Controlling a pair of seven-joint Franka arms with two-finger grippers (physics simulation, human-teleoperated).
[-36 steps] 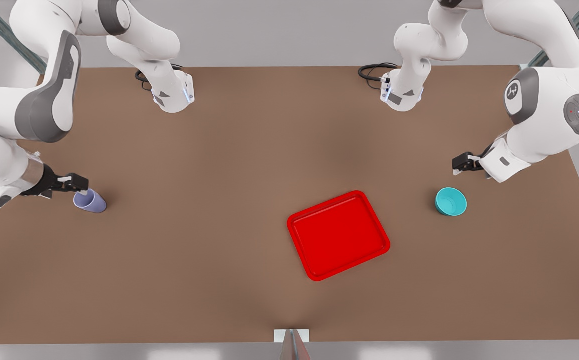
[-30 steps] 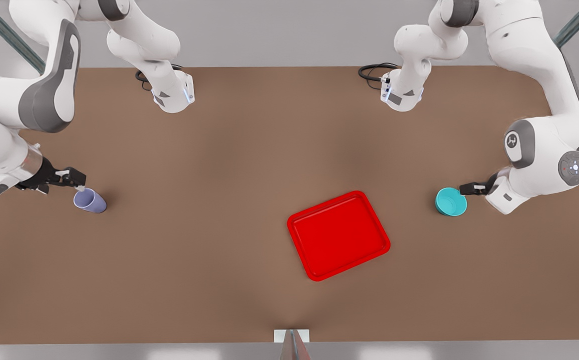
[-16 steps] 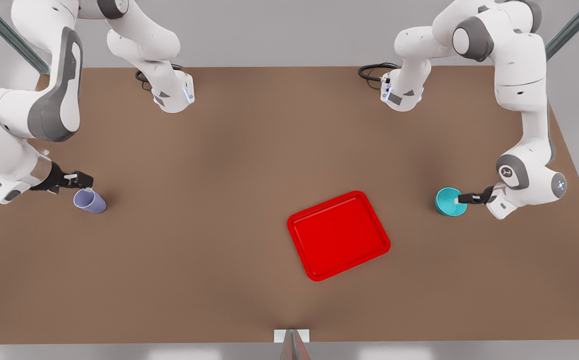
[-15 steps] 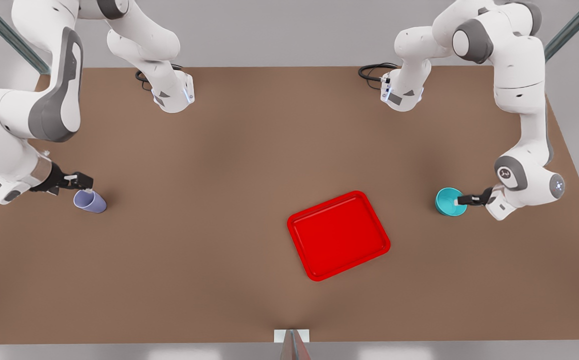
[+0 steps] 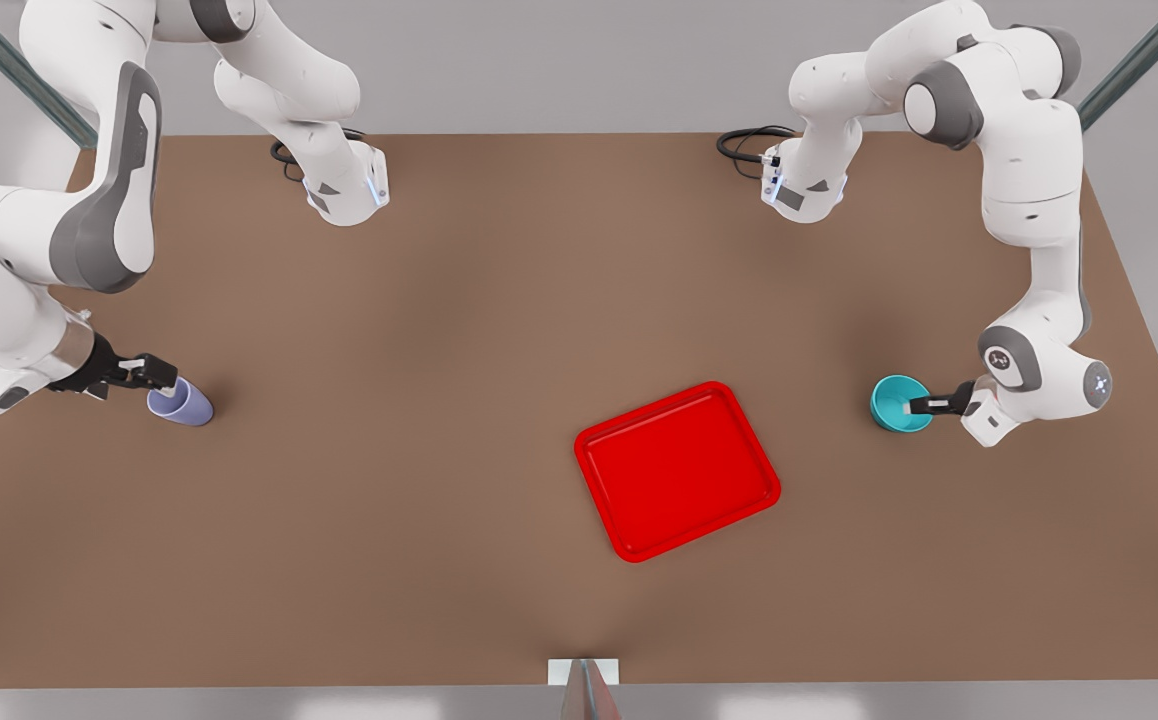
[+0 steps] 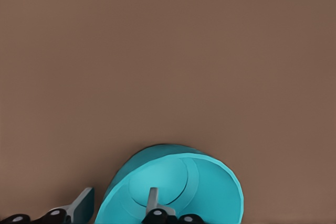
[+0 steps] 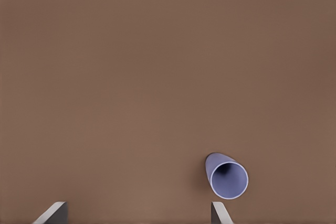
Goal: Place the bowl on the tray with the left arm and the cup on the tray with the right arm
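Note:
The teal bowl (image 5: 901, 403) stands on the table at the front view's right. My left gripper (image 5: 914, 405) is open and straddles its rim on the side away from the tray: one finger (image 6: 152, 203) is inside the bowl (image 6: 210, 182), the other (image 6: 79, 206) outside. The lavender cup (image 5: 182, 404) stands at the front view's left. My right gripper (image 5: 165, 385) hovers open over its outer edge, with the cup (image 7: 227, 177) just ahead of one fingertip (image 7: 218, 211) and not between the two. The red tray (image 5: 677, 470) lies bare between them, nearer the bowl.
A brown table (image 5: 499, 300) carries everything. The two arm bases (image 5: 344, 190) (image 5: 801, 190) sit at its far edge with black cables. A small white bracket (image 5: 584, 672) stands at the near edge.
My left gripper came down from beyond the bowl and now straddles its rim. My right gripper shifted slightly and settled lower at the cup. Bowl, cup and tray have not moved.

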